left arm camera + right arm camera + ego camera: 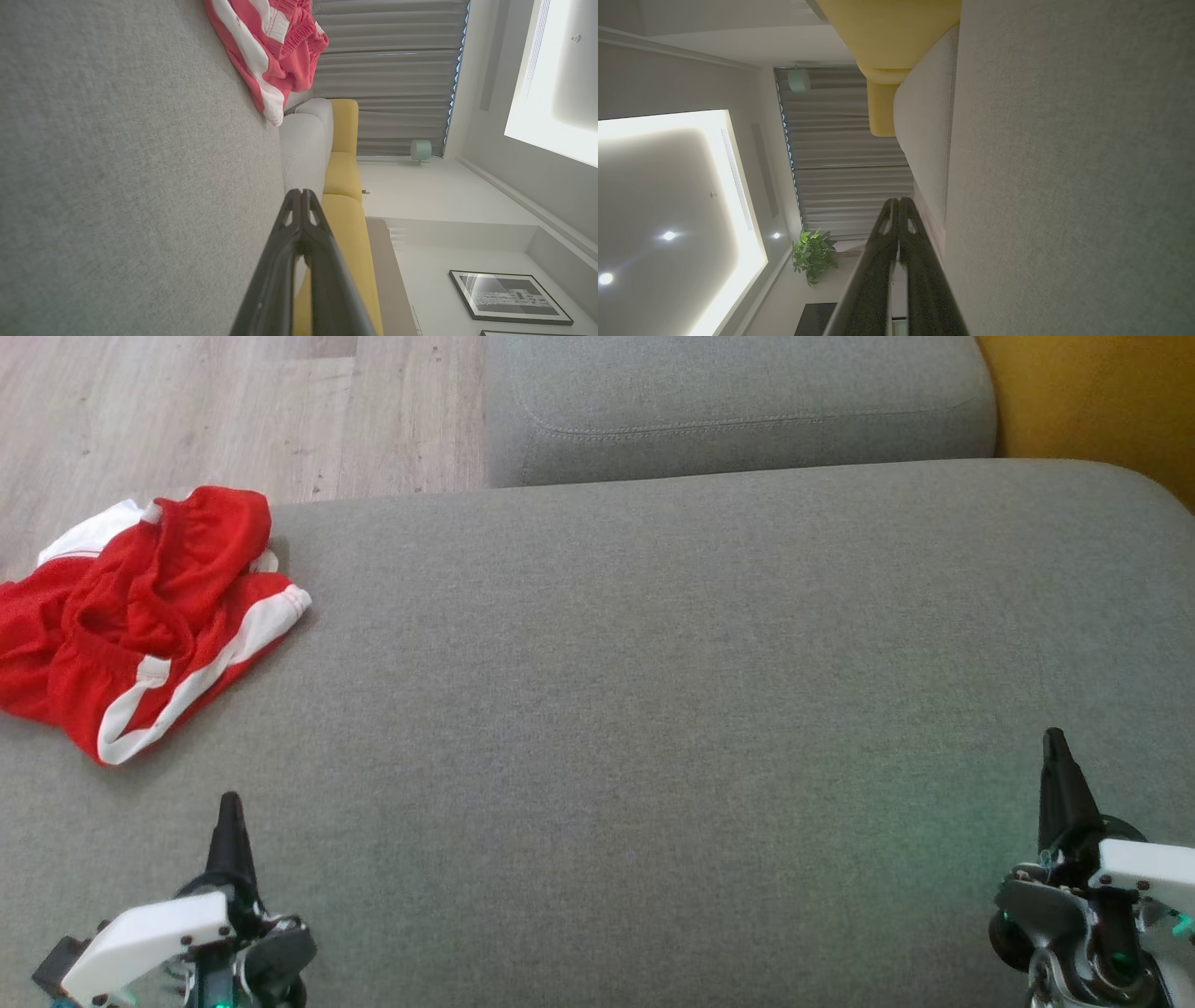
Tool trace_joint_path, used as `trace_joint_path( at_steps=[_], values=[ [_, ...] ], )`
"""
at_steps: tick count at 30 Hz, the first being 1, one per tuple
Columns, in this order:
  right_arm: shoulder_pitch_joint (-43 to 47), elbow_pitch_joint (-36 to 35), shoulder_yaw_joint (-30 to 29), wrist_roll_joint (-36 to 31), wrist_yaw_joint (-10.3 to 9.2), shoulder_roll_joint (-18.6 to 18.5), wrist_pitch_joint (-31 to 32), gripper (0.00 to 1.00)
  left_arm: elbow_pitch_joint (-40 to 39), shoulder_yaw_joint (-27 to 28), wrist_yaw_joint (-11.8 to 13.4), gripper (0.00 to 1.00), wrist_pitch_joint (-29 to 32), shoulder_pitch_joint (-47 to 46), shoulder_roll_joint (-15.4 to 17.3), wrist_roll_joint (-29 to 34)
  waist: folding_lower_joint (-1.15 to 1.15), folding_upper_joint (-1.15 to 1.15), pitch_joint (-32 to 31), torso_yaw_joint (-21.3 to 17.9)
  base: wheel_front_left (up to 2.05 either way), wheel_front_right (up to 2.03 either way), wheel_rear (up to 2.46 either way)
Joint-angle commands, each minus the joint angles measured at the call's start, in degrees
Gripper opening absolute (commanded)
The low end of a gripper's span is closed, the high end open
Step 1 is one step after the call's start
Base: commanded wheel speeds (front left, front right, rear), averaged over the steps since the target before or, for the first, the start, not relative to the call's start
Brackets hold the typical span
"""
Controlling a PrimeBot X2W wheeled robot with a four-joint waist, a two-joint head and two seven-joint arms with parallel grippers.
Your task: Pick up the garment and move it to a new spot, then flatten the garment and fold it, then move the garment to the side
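Head view
Left gripper (229, 801): we see its two dark fingers pressed together with nothing between them, over the grey seat cushion (653, 709).
Right gripper (1055, 739): its fingers are together too and hold nothing; it is well apart from the left gripper, across the cushion.
Garment (149, 616): red with white bands and crumpled. It lies ahead of the left gripper and out to its left, well apart from it and farther still from the right gripper, at the cushion's left edge.
Second cushion (738, 411): grey, beyond both sets of fingertips.
Wood floor (187, 411): past the garment, ahead-left of the left gripper.

Left wrist view
Left gripper (301, 193): we see the tips meeting, clamped on nothing.
Garment (275, 46): on the grey cushion, well ahead of the fingertips.
Yellow sofa (345, 224): behind the fingers, farther off.
Curtain (387, 70): beyond the garment.
Framed picture (509, 298): off to one side of the fingers, on a wall.

Right wrist view
Right gripper (899, 201): we see the fingers closed against each other, empty.
Seat cushion (1064, 186): runs alongside the fingers.
Plant (812, 252): on the fingers' other side, far off.
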Motion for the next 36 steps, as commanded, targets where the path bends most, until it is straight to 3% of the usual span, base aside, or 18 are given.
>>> trace_joint_path(
  at_steps=[1,22,23,28,36],
  values=[
    [-2.87,-1.79,1.20,-0.17,0.40,-0.31,0.33,0.00,-1.69,2.28,-0.36,0.00,0.17,-2.85,0.21,0.11,0.00,0.00,0.00,0.00,0.00,0.00,0.00],
    [-2.87,-1.79,1.20,-0.17,0.40,-0.31,0.33,0.00,-1.69,2.28,-0.36,0.00,0.17,-2.85,0.21,0.11,0.00,0.00,0.00,0.00,0.00,0.00,0.00],
    [0.00,-0.01,0.01,-0.01,0.00,0.00,-0.01,1.00,-0.01,0.00,0.00,1.00,-0.01,0.00,0.00,0.01,0.00,0.00,0.00,0.00,0.00,0.00,0.00],
    [1.98,3.51,0.13,0.00,-0.07,0.24,-0.02,1.00,3.37,-0.49,0.08,1.00,-0.03,1.84,-0.09,0.00,0.00,0.00,-0.01,0.00,0.00,0.00,0.00],
    [2.34,3.05,1.37,-0.96,-0.04,0.21,-1.36,1.00,2.19,-1.52,0.14,1.00,-1.38,2.58,-0.07,0.76,0.00,0.00,-0.38,-0.02,0.00,0.00,0.00]
  ],
)
